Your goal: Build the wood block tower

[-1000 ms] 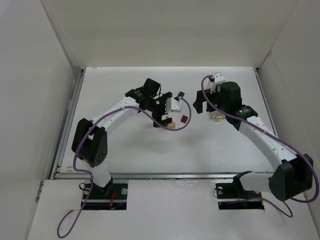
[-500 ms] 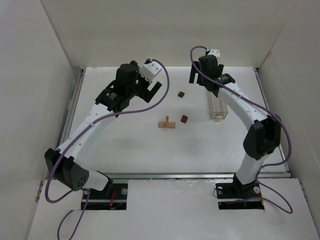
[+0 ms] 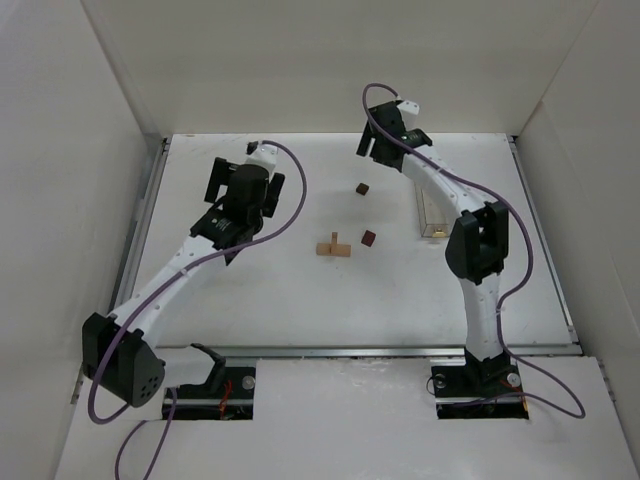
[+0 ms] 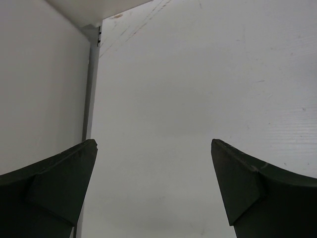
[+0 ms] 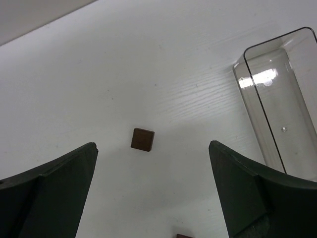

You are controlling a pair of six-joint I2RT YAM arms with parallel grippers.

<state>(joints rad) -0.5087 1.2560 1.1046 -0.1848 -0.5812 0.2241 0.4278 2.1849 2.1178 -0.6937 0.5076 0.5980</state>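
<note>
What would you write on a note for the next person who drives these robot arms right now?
Left gripper: open, empty, over bare table.
Right gripper: open, empty, hovering above the far dark brown cube, with the clear plastic box off to one side.
Done: the tan bar and post sit together as a T mid-table.
Left: both cubes lie loose. The near dark brown cube is just right of the T in the top view. They probably need stacking on it.
</note>
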